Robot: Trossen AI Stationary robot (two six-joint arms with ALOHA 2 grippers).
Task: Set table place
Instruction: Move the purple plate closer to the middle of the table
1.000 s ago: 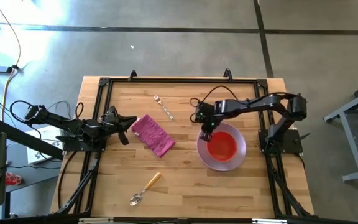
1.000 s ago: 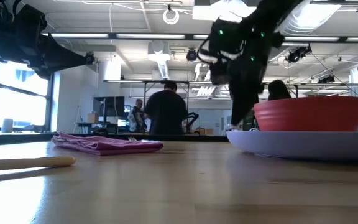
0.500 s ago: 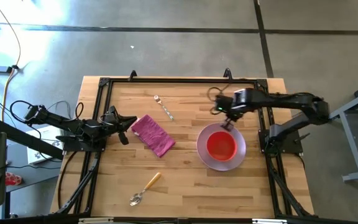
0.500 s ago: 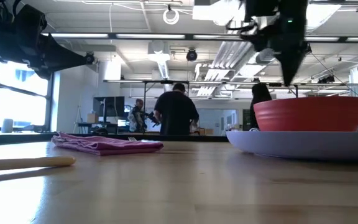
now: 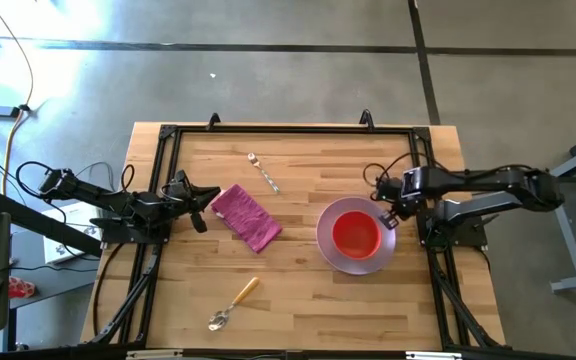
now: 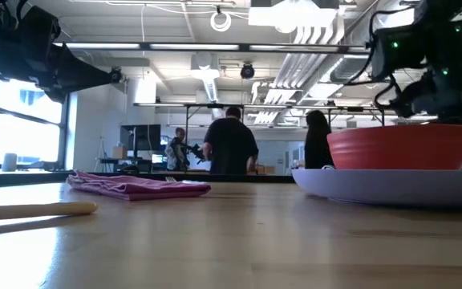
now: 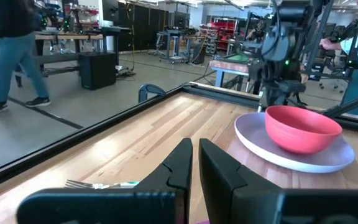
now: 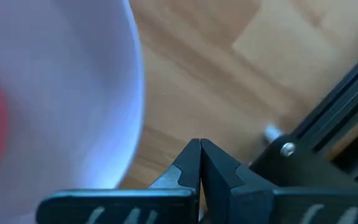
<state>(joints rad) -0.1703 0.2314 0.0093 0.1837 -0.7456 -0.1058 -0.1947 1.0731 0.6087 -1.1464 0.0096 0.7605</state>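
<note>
The pale lilac plate lies right of the table's middle, and the red bowl stands in it. My right gripper is shut, just off the plate's right rim, over bare wood. It touches nothing that I can see. The magenta napkin lies flat on the left half. My left gripper is shut and waits just left of the napkin. The silver fork lies toward the far edge. The wooden-handled spoon lies near the near edge.
The black metal frame of the table runs close past my right gripper, with a bolt on it. Bare wood lies between napkin and plate and along the near edge. People stand in the room beyond the table.
My right gripper has swung from the plate's left rim, round the plate's far side, to its right rim, and the arm has drawn back toward the table's right edge. Plate and bowl have stayed where they were.
</note>
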